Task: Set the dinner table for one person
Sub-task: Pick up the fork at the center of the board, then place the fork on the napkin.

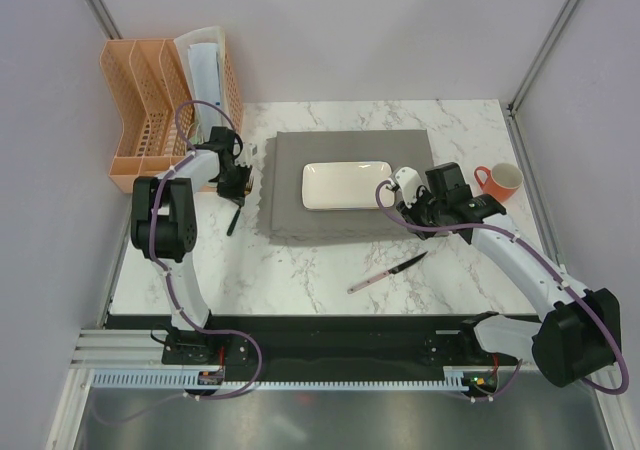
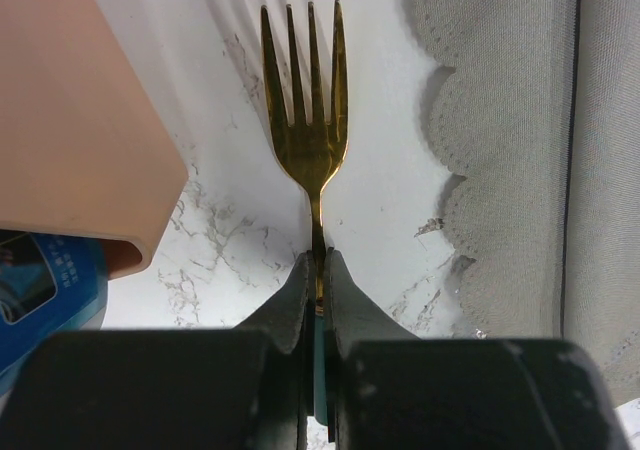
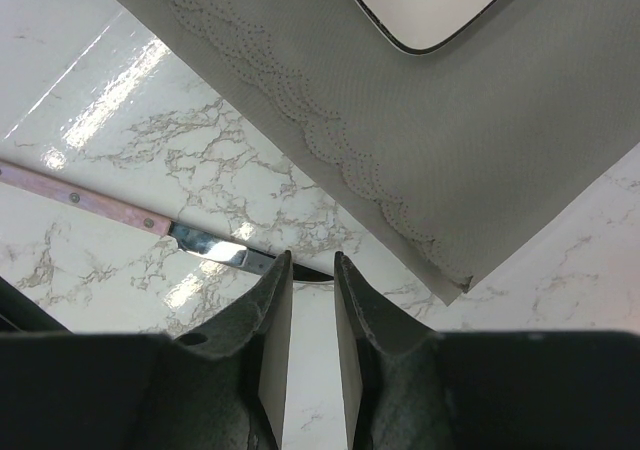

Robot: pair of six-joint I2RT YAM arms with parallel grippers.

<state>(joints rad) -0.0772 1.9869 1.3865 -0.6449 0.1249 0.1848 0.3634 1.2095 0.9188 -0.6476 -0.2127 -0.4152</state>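
Note:
The dinner table [image 1: 300, 280] is white marble with grey veins. A grey scallop-edged placemat [image 1: 290, 205] lies on it and bears a white rectangular plate [image 1: 345, 185]. My left gripper [image 1: 236, 182] is left of the mat, shut on the neck of a gold fork [image 2: 308, 120]; the tines point away from it. The fork's dark handle [image 1: 233, 220] sticks out toward the near side. My right gripper [image 1: 408, 192] hovers over the mat's near right corner [image 3: 400, 120], its jaws apart with nothing between them. A pink-handled knife [image 1: 388, 271] lies on the marble just beyond its fingertips [image 3: 275, 280].
An orange file organiser [image 1: 150, 110] with papers stands at the back left, close to the fork [image 2: 70, 110]. An orange mug [image 1: 500, 180] stands right of the mat, next to the right arm. Grey walls close in the table on three sides.

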